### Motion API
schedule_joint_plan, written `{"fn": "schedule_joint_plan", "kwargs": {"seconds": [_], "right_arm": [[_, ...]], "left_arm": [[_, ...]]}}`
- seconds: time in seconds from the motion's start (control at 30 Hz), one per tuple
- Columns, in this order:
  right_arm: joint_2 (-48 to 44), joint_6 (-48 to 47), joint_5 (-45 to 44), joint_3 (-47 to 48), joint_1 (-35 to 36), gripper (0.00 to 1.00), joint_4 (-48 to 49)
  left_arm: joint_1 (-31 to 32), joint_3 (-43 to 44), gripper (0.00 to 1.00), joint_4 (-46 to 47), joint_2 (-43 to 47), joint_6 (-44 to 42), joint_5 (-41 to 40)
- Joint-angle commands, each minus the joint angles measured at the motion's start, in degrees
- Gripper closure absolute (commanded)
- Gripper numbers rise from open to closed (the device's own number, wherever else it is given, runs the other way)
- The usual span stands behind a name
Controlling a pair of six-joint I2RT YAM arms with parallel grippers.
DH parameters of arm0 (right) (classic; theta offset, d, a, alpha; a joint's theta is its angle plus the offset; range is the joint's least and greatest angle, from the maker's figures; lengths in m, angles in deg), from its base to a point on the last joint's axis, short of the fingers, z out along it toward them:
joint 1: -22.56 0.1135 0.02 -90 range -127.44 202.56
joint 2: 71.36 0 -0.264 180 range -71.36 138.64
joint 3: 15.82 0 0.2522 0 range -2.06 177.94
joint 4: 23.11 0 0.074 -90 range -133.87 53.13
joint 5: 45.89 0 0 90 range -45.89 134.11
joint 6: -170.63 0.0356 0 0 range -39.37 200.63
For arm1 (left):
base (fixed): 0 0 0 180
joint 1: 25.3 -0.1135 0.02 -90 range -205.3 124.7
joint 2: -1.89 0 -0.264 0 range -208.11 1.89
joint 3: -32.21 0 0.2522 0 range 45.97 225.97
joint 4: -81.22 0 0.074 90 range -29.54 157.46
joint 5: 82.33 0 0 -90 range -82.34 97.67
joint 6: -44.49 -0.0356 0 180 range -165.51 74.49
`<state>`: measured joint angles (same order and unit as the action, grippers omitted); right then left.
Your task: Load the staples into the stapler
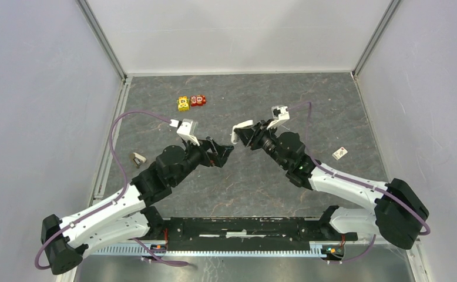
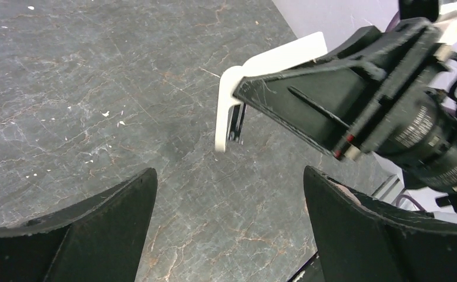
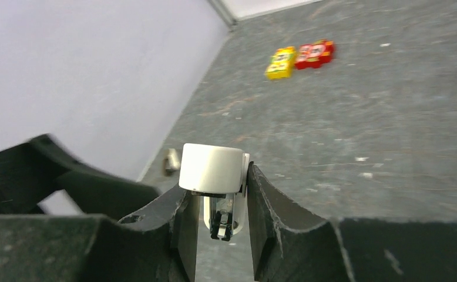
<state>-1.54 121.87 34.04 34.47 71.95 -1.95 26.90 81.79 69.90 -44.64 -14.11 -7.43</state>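
**Now gripping: right jaws on the stapler, left jaws standing wide**

Midway across the table (image 1: 244, 194), roughly halfway between its near and far edges, the right jaws are clamping the stapler (image 1: 242, 130), pinching its cream-white body from both sides. The right wrist view is showing the rounded white end (image 3: 211, 170) sticking up between the two dark fingers, with the grey metal inner part hanging below it in the gap. In the left wrist view the stapler (image 2: 229, 111) is jutting out past the right fingertips, its white shell bending downward at the tip and appearing to hang clear of the table.

The left jaws are facing it from just beside, spread fully apart and holding nothing.

Yellow and red toy blocks (image 1: 191, 102) are lying side by side, touching, towards the far edge. A small white card (image 1: 340, 153) is lying near the right edge, and a small brownish object (image 1: 138, 158) is sitting near the left edge.
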Motion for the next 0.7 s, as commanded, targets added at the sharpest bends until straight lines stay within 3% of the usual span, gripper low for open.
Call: {"fn": "schedule_joint_plan", "kwargs": {"seconds": [0.0, 0.27, 0.5, 0.67], "right_arm": [[-1.92, -8.53, 1.40, 1.36, -5.16, 0.76, -8.30], [2.21, -27.62, -0.43, 6.59, -16.43, 0.76, -25.62], [15.00, -29.71, 2.84, 14.53, -27.34, 0.75, -33.49], [24.12, -31.62, 4.78, 20.59, -31.91, 0.75, -38.10]], "left_arm": [[0.11, -0.34, 0.00, -2.06, 2.85, -2.20, -3.19], [0.09, 1.20, 0.00, -14.07, 4.71, -5.92, -11.71], [0.05, 2.39, 0.00, -22.68, 3.61, -3.14, -22.59], [0.00, 4.46, 0.00, -28.63, 3.45, -2.21, -25.80]]}}
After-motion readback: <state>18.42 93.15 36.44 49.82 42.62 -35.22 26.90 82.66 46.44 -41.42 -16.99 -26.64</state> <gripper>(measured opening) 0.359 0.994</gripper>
